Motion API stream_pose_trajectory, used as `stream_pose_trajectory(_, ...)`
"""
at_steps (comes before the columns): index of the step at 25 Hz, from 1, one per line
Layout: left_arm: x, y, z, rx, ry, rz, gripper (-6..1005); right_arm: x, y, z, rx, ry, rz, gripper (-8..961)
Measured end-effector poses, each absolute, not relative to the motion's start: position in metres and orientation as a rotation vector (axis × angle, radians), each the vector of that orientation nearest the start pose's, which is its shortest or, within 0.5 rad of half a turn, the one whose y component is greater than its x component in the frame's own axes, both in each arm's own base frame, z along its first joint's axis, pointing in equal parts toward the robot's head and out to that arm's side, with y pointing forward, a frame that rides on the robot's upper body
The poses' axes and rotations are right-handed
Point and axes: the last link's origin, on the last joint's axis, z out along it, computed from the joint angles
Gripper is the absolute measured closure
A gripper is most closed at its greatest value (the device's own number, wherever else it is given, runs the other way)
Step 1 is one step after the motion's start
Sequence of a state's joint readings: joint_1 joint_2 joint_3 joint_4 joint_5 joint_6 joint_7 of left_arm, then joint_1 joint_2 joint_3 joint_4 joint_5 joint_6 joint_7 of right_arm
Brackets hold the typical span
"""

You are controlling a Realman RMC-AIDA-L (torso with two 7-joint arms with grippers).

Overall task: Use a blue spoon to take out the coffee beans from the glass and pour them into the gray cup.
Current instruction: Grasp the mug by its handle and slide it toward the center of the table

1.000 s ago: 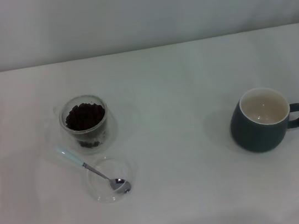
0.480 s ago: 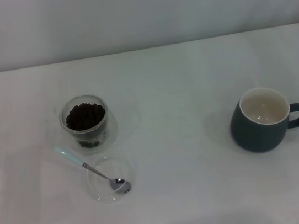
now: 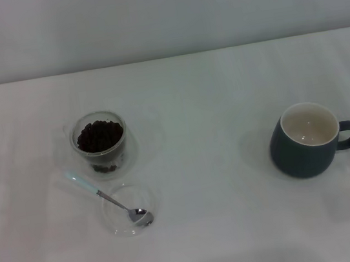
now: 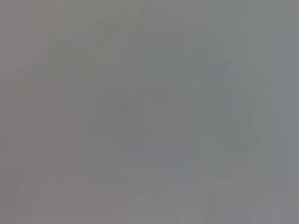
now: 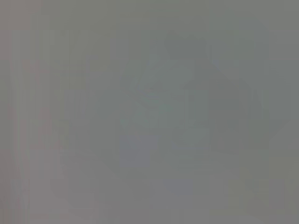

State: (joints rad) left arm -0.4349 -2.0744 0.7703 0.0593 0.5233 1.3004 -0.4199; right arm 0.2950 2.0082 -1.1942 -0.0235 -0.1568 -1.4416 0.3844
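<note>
Currently neither the left gripper nor the right gripper shows in the head view, and both wrist views give only a flat grey blur, so the state of either set of fingers cannot be told. On the white table [image 3: 240,226] the task things sit untouched. The glass [image 3: 101,145] stands upright on the robot's left side, filled near to the rim with the coffee beans [image 3: 99,136], a dark heap with more beans visible through the lower wall. Just in front of the glass, toward the robot, lies a flat clear glass dish [image 3: 122,211]. The blue spoon [image 3: 106,198] rests aslant across the dish's rim: its metal bowl lies inside the dish at the near right part, its pale blue handle reaches out over the rim to the table, pointing away to the left and ending near the foot of the glass. The gray cup [image 3: 308,140] stands upright well apart on the robot's right, its loop handle turned to the right, its cream inside showing no beans.
</note>
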Motion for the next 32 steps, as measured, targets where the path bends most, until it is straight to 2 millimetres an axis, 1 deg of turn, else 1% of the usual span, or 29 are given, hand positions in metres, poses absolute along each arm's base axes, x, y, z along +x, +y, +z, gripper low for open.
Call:
stream_pose_trajectory(3, -0.357, 0.327, 0.045, -1.370, -0.600, -0.820, 168, 0.387, 0.254, 0.055, -1.457, 0.540, 0.796, 82)
stream_pose_trajectory(7, -0.358, 0.330, 0.046, -1.384, -0.598, -0.797, 169, 0.385, 0.243, 0.040, -1.555, 0.570, 0.811, 82)
stream_pose_trajectory(14, -0.359, 0.333, 0.057, -1.348, -0.583, -0.804, 168, 0.381, 0.246, 0.029, -1.637, 0.577, 0.798, 82)
stream_pose_trajectory(17, -0.358, 0.338, 0.058, -1.347, -0.572, -0.787, 168, 0.381, 0.244, 0.024, -1.678, 0.577, 0.781, 82)
stream_pose_trajectory(20, -0.356, 0.344, 0.059, -1.360, -0.558, -0.758, 169, 0.385, 0.237, 0.020, -1.699, 0.594, 0.754, 82)
stream_pose_trajectory(24, -0.358, 0.348, 0.058, -1.374, -0.552, -0.706, 169, 0.393, 0.230, 0.015, -1.714, 0.635, 0.709, 82)
stream_pose_trajectory(32, -0.358, 0.354, 0.059, -1.383, -0.559, -0.681, 168, 0.401, 0.231, 0.005, -1.752, 0.697, 0.632, 83)
